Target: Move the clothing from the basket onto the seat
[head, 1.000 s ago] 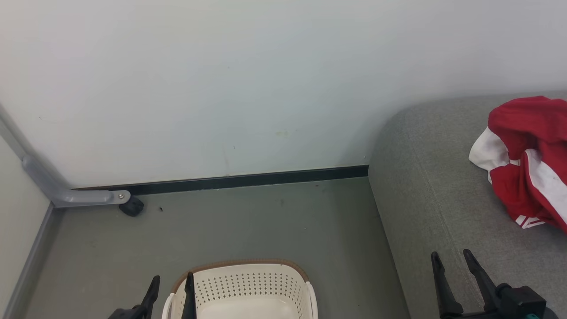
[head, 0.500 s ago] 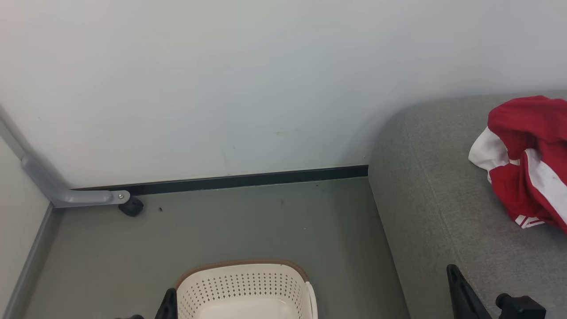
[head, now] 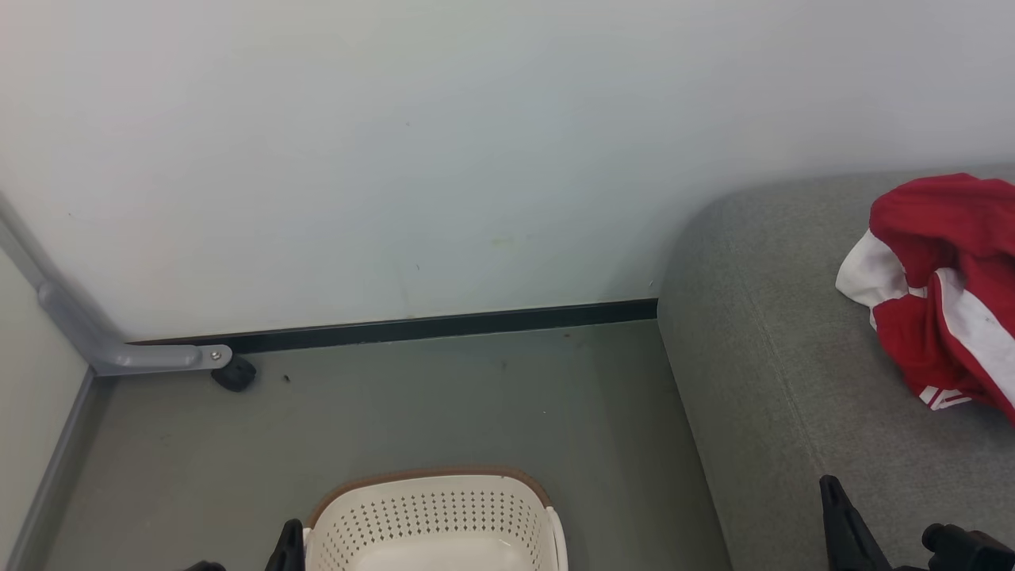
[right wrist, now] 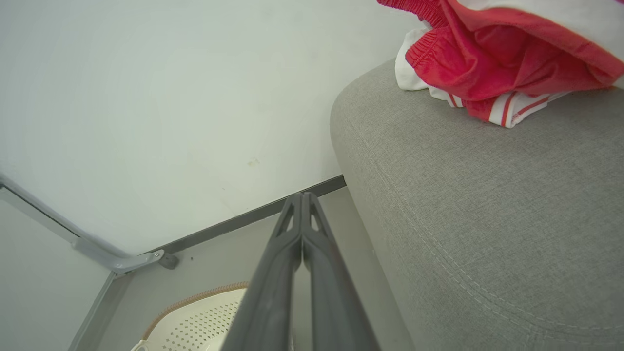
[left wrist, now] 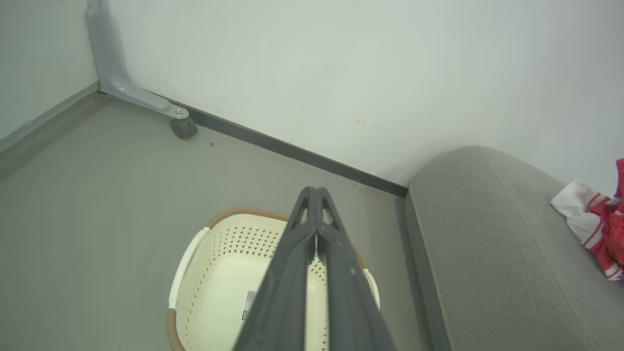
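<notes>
The clothing (head: 944,285), red with white panels and striped trim, lies bunched on the grey seat (head: 777,381) at the right; it also shows as clothing (right wrist: 497,58) and clothing (left wrist: 597,224). The cream basket (head: 432,519) with a brown rim stands on the floor at the bottom centre, and its visible inside is bare, as in basket (left wrist: 219,273). My left gripper (left wrist: 316,192) is shut with nothing in it, above the basket. My right gripper (right wrist: 301,197) is shut and holds nothing, low over the seat's near left edge.
A white wall with a dark baseboard (head: 428,325) runs behind. A grey bracket with a black wheel (head: 232,373) sits in the left corner. Grey floor (head: 396,404) lies between the basket and the wall.
Both grippers went from open to shut and dropped toward the bottom edge of the head view. The clothing and the basket stayed in place.
</notes>
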Available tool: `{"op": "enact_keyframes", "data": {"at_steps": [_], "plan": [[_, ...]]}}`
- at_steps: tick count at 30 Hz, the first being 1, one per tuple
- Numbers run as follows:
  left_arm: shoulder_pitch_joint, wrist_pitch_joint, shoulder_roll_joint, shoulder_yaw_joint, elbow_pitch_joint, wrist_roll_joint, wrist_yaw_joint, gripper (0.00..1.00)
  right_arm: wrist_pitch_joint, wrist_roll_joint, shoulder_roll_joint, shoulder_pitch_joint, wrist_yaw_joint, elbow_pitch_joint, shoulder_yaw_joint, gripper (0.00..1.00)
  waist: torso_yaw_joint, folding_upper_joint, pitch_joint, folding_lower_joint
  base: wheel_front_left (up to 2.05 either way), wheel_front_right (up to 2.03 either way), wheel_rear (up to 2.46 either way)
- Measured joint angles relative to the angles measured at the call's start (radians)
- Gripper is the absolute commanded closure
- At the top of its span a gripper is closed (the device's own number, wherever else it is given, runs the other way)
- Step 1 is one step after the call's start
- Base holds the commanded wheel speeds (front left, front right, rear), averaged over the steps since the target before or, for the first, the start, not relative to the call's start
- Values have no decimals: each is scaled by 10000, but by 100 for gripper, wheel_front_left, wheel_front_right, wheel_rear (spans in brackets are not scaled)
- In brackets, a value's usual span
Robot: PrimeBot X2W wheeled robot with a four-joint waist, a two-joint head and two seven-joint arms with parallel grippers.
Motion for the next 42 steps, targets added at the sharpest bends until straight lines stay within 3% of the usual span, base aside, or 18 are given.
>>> {"op": "enact_keyframes", "data": {"at_steps": [42], "plan": [[-237, 1313, -345, 1553, 6, -4842, -1060, 100, 1505, 5639, 512, -81, 483, -13, -1467, 100, -66, 0, -157, 0, 0, 0, 0]]}}
